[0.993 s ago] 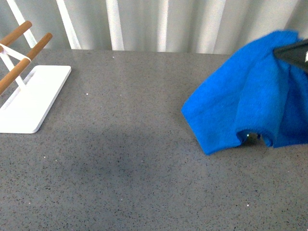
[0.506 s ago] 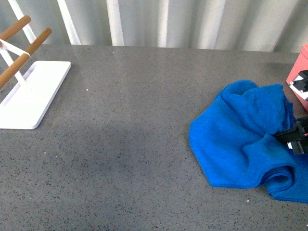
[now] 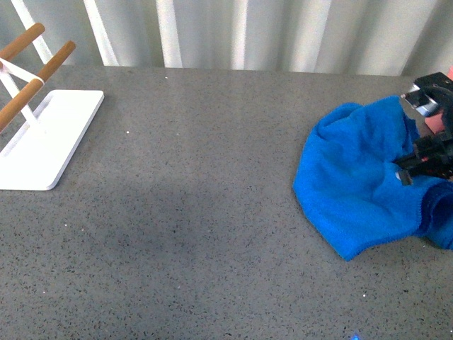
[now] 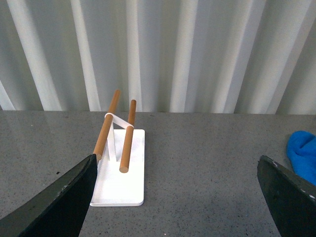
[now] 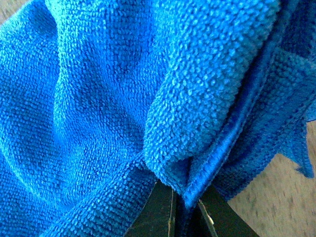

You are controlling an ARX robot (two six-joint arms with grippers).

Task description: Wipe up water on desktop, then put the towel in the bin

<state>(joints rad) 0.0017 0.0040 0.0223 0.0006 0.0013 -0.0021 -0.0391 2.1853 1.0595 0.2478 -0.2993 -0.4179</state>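
The blue towel (image 3: 361, 191) lies bunched on the dark grey desktop (image 3: 212, 212) at the right. My right gripper (image 3: 425, 157) is shut on a fold at its right side. In the right wrist view the towel (image 5: 123, 98) fills nearly the whole picture, and the right gripper (image 5: 185, 210) pinches a hem between its dark fingers. A sliver of the pink bin (image 3: 433, 123) shows at the right edge, just behind the gripper. My left gripper (image 4: 182, 197) hangs open over the bare desktop (image 4: 197, 163), holding nothing. The towel (image 4: 303, 155) peeks in at the edge of that view.
A white tray-base rack (image 3: 42, 142) with wooden bars stands at the far left of the desktop; the rack (image 4: 121, 168) also shows in the left wrist view. A pale ribbed wall (image 3: 233, 35) runs along the back edge.
One second ago the towel hung high at the right. It then dropped onto the desktop. Since then the right gripper has drawn it a little further right, towards the bin, bunching it.
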